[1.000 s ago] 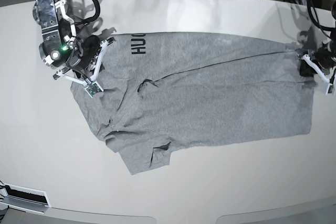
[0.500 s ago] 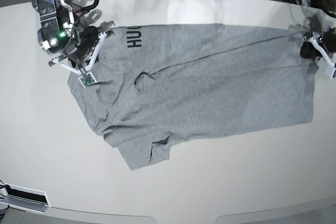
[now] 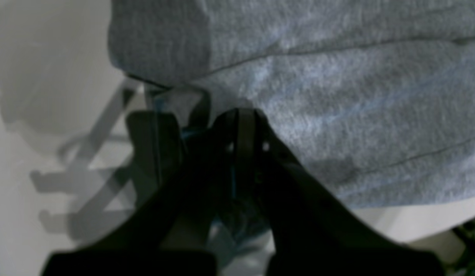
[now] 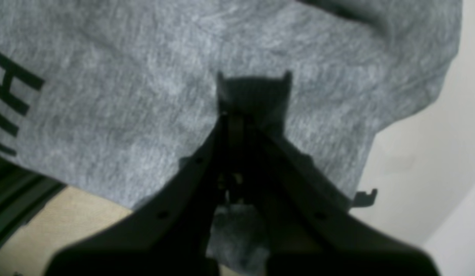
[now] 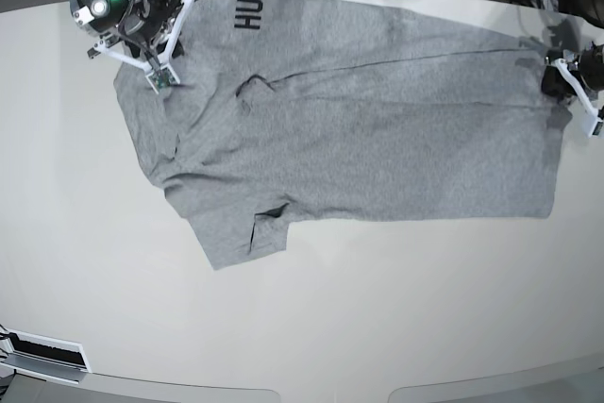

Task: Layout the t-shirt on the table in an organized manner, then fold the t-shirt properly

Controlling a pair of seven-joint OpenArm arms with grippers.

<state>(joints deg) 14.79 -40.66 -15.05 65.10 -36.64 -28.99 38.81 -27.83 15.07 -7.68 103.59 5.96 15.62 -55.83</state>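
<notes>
Grey knit is spread across the far half of the white surface, so the task is in its laying-out stage, with no fold made yet. At the left of the base view, the right gripper has its jaws pressed together, pinching a far corner of the t-shirt beside the black lettering. Just below it, a sleeve lies crumpled and turned under, and a small pucker sits near the middle. A long crease runs through the cloth toward the right. There the left gripper pinches the opposite far corner with its jaws shut. My judgement: the shirt is stretched lengthwise but skewed, and part looks lifted off the surface; smoothing, squaring and every fold remain.
</notes>
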